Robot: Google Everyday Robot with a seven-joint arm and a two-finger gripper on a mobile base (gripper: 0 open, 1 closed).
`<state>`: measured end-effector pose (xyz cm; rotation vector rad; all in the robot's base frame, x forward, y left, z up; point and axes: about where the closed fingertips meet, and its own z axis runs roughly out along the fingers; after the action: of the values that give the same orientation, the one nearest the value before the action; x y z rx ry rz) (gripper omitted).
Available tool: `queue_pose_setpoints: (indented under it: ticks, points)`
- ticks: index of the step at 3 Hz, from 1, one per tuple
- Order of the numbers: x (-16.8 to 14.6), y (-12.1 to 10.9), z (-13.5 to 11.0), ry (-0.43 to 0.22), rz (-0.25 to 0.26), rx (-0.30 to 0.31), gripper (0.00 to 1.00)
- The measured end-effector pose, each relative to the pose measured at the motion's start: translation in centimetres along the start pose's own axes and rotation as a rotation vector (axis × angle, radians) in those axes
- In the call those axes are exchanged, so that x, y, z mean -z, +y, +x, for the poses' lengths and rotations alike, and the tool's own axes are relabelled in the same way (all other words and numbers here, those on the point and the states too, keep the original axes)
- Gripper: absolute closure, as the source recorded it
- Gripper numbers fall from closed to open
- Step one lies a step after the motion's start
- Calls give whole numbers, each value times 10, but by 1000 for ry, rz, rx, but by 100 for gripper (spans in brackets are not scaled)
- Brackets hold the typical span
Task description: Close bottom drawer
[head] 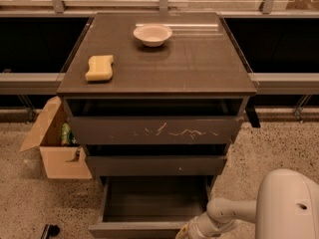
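The bottom drawer (154, 199) of the dark grey-brown cabinet stands pulled out, its empty inside showing; its front panel (137, 229) lies at the lower edge of the view. Above it are the middle drawer (155, 165) and the scratched top drawer (155, 130). My white arm (227, 214) reaches in from the lower right. My gripper (183, 235) is at the right end of the bottom drawer's front, mostly cut off by the frame edge.
A white bowl (152, 34) and a yellow sponge (99, 67) sit on the cabinet top (199, 63). An open cardboard box (55, 146) stands on the speckled floor left of the cabinet. A railing and glass run behind.
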<state>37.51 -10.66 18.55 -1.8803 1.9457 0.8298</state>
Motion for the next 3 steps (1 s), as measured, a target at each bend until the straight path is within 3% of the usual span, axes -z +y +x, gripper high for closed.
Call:
queue_pose_setpoints:
  ticks: [1, 2, 3]
  points:
    - [0, -13, 8, 1, 11, 8, 5]
    - [0, -11, 8, 1, 11, 8, 0]
    - [4, -48, 21, -10, 33, 28, 2]
